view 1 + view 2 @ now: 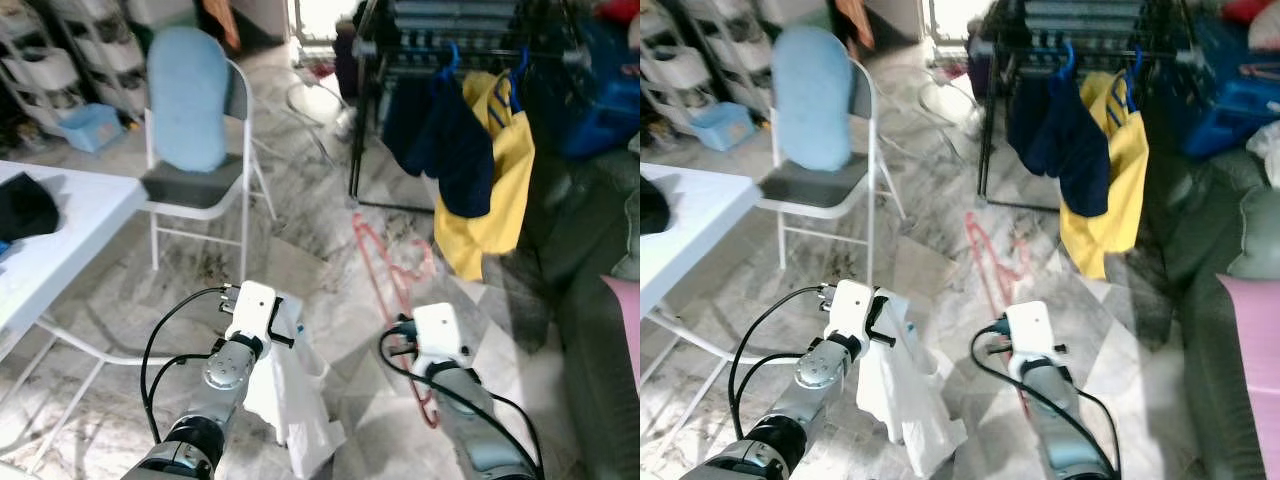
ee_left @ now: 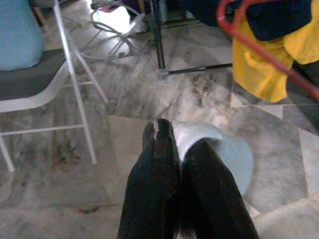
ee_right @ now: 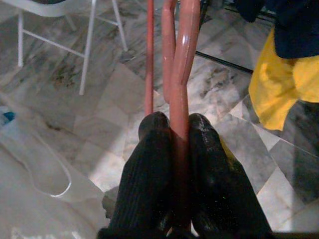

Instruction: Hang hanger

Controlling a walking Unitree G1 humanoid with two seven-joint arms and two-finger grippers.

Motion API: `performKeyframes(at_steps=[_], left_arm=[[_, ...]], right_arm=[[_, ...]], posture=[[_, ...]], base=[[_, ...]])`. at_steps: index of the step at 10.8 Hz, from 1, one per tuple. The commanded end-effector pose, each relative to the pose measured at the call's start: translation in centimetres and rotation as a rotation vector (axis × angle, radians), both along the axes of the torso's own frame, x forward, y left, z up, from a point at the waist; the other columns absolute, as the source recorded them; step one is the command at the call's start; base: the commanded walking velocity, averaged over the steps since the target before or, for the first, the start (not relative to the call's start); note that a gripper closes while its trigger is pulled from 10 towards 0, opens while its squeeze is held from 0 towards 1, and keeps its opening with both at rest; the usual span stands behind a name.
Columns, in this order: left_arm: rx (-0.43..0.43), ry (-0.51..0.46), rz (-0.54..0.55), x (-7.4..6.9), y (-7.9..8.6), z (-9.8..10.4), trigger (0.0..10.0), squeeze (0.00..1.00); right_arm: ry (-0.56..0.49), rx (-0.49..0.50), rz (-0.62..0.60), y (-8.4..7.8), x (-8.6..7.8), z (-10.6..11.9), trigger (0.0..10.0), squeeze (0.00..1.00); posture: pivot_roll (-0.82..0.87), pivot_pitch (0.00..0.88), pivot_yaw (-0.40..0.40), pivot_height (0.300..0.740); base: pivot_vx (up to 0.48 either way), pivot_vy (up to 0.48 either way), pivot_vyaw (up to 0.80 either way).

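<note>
My right gripper (image 3: pixel 172 134) clamps red hanger (image 1: pixel 395 275); left gripper (image 2: pixel 174 144) pinches white garment (image 1: pixel 290 390). Advice: keep hook upright approaching drying rack (image 1: pixel 440 45).

Taking the drying rack (image 1: pixel 470 40) as the landmark: two garments hang from it, one navy garment (image 1: pixel 440 140) and one yellow garment (image 1: pixel 500 190), on two blue hangers (image 1: pixel 450 55). One red hanger (image 1: pixel 395 290) shows in front of the rack, clamped in the right hand (image 3: pixel 174 129). One white garment (image 1: pixel 290 390) hangs to the left of that hanger, pinched in the left hand (image 2: pixel 172 137). That makes three garments and two robot hands. One folding chair (image 1: pixel 200 185) stands left of the rack, carrying one light blue cushion (image 1: pixel 187 98). One white surface (image 1: pixel 60 235) sits farther left still, with one dark item (image 1: pixel 22 205) lying on it.
</note>
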State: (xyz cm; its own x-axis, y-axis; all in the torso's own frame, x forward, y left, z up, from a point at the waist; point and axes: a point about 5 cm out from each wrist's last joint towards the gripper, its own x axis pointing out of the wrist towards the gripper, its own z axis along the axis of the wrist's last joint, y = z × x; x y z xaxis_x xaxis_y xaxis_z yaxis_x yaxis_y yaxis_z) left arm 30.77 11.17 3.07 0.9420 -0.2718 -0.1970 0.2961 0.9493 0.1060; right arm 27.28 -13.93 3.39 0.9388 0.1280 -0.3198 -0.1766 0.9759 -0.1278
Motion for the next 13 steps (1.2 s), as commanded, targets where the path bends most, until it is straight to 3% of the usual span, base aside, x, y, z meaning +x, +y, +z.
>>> performKeyframes(at_steps=[1, 3, 6, 9, 11, 12, 13], left_arm=[[0.002, -0.033, 0.008, 0.7, 0.6, 0.9, 10.0, 0.0], [0.009, -0.032, -0.013, 0.9, 0.5, 1.1, 10.0, 0.0], [0.019, -0.036, -0.045, 0.7, 0.2, 1.0, 10.0, 0.0], [0.03, -0.033, -0.075, 0.4, -0.2, 0.8, 10.0, 0.0], [-0.036, -0.025, -0.175, -0.1, -0.8, 0.7, 10.0, 0.0], [0.039, -0.113, -0.231, 0.4, -1.1, 1.9, 10.0, 0.0], [0.194, -0.221, -0.326, 1.7, -1.4, 3.9, 10.0, 0.0]], right_arm=[[-0.015, 0.019, 0.007, 0.4, 0.4, 0.5, 10.0, 0.0], [-0.009, 0.028, -0.003, 0.6, 0.3, 0.4, 10.0, 0.0], [0.006, 0.025, -0.022, 0.5, 0.1, 0.1, 10.0, 0.0], [0.012, 0.024, -0.034, 0.1, -0.2, -0.1, 10.0, 0.0], [0.011, 0.014, -0.03, 0.0, -0.3, -0.1, 10.0, 0.0], [0.012, 0.007, -0.027, -0.1, -0.4, -0.1, 10.0, 0.0], [-0.05, -0.001, -0.06, -1.2, -0.2, 0.7, 10.0, 0.0]], posture=[[-0.19, 0.098, 0.085, 0.74], [-0.19, 0.103, 0.097, 0.74], [-0.2, 0.114, 0.105, 0.74], [-0.2, 0.121, 0.1, 0.74], [-0.2, 0.132, 0.091, 0.74], [-0.19, 0.138, 0.086, 0.74], [-0.19, 0.148, 0.083, 0.74]], base=[[0.0, 0.442, 0.0], [0.0, 0.48, 0.0], [0.0, 0.431, -0.74], [0.0, 0.0, -0.42], [0.0, 0.0, 0.0], [0.0, 0.0, 0.0], [0.0, 0.0, 0.0]])
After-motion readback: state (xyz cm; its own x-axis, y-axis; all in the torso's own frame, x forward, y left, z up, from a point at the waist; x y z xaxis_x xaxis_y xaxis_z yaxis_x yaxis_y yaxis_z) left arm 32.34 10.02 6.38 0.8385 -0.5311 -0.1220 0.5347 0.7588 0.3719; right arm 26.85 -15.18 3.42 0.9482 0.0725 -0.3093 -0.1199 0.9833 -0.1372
